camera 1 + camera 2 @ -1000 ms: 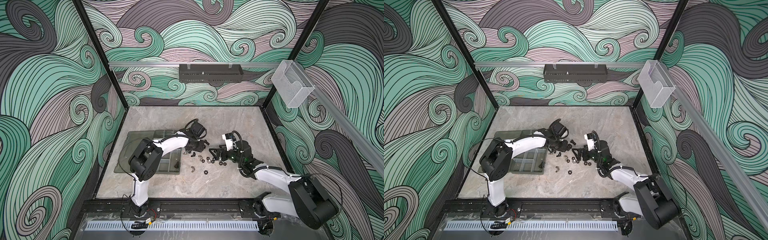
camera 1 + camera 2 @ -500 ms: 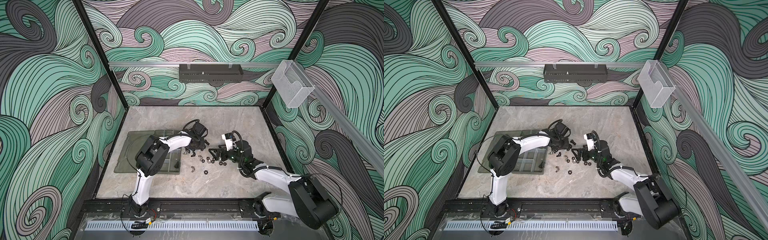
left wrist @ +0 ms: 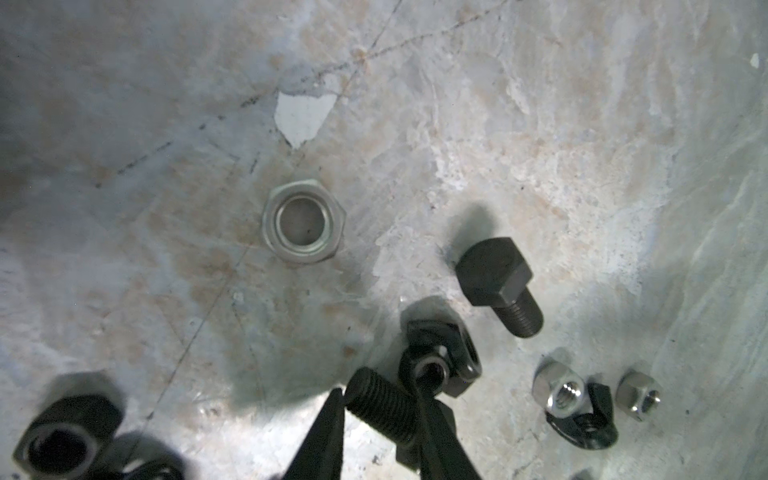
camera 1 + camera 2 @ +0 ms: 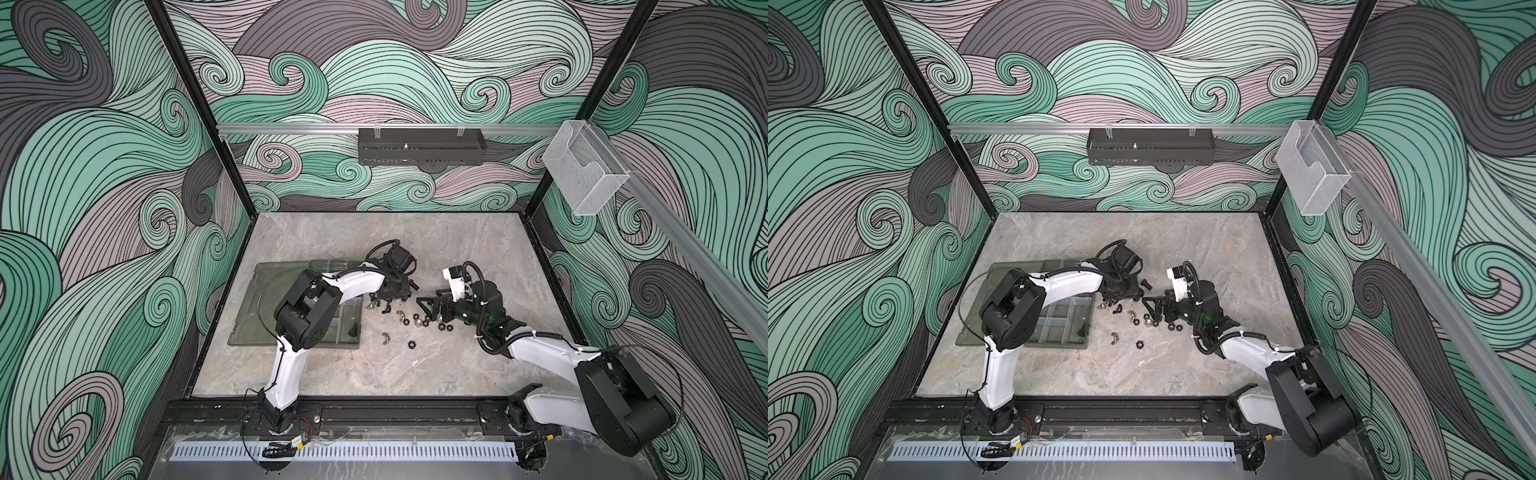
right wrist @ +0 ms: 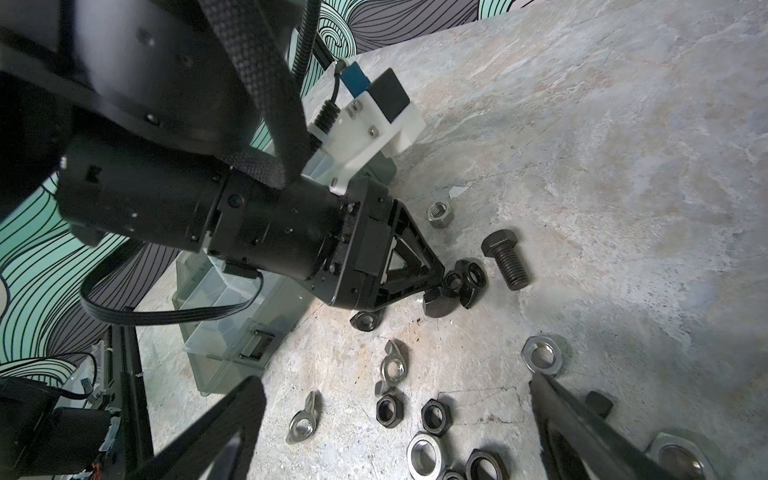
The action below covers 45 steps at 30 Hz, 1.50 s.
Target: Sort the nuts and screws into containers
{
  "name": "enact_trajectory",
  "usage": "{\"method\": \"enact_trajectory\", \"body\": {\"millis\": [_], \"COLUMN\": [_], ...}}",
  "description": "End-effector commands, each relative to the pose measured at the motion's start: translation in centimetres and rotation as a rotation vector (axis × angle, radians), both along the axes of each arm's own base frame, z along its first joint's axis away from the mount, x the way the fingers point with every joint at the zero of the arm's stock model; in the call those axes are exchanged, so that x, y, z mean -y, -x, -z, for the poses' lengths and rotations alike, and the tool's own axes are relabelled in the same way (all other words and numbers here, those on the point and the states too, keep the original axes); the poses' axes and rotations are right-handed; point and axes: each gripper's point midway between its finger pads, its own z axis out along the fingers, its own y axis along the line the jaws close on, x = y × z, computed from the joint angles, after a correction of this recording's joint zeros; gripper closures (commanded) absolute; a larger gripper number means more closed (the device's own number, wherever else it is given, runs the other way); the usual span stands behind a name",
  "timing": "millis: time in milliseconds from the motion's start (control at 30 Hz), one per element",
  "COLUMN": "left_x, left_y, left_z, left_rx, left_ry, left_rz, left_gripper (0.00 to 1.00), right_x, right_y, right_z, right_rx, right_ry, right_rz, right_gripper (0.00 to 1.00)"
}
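Observation:
In the left wrist view my left gripper (image 3: 380, 409) is part open around the threaded shaft of a black screw (image 3: 382, 405) lying on the table, right beside a black wing nut (image 3: 444, 357). A second black screw (image 3: 498, 282) and a silver nut (image 3: 303, 224) lie just beyond. In both top views that gripper (image 4: 388, 303) sits right of the containers (image 4: 349, 328), where one screw (image 4: 354, 329) lies in a compartment. My right gripper (image 5: 395, 380) stands wide open over several black and silver nuts (image 5: 435, 415) and wing nuts (image 5: 392, 368), holding nothing.
The organizer's lid (image 4: 257, 307) lies folded open to the left. A black perforated tray (image 4: 422, 151) hangs on the back wall and a clear holder (image 4: 584, 174) on the right wall. More nuts (image 4: 411, 344) are scattered between the two arms.
The left gripper's jaws have narrowed around the screw while its elbow swung up and to the right. The right arm has stayed put.

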Motion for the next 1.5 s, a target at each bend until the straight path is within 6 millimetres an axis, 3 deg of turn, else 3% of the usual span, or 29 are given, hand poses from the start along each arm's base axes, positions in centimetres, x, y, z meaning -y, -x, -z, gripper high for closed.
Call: {"method": "enact_trajectory", "body": {"millis": [0, 200, 567, 833, 967, 1267, 1467], "left_x": [-0.6, -0.8, 0.1, -2.7, -2.1, -1.6, 0.6], "left_y": [0.7, 1.9, 0.4, 2.3, 3.7, 4.8, 4.8], "left_z": [0.9, 1.6, 1.6, 0.4, 0.5, -0.8, -2.6], "left_rx": [-0.042, -0.068, -0.066, -0.053, -0.064, 0.001, 0.075], "left_ry": [-0.029, -0.030, -0.038, -0.153, -0.112, -0.076, 0.017], "left_rz": [-0.018, -0.025, 0.005, 0.142, 0.264, 0.426, 0.492], "left_gripper": [0.69, 0.66, 0.64, 0.63, 0.62, 0.61, 0.59], "right_x": [-0.4, -0.5, -0.5, -0.5, -0.5, -0.6, -0.6], "right_y": [-0.3, -0.4, -0.4, -0.3, -0.4, -0.4, -0.4], "right_z": [-0.6, -0.6, -0.6, -0.6, -0.5, -0.4, -0.3], "right_rx": [0.010, 0.006, 0.006, 0.005, 0.003, -0.001, -0.003], "right_ry": [-0.024, -0.029, -0.025, -0.026, -0.028, -0.024, -0.024], "right_rz": [-0.010, -0.013, -0.013, -0.015, -0.015, -0.018, -0.019], "right_gripper": [0.01, 0.01, 0.01, 0.01, 0.01, 0.01, 0.01]}}
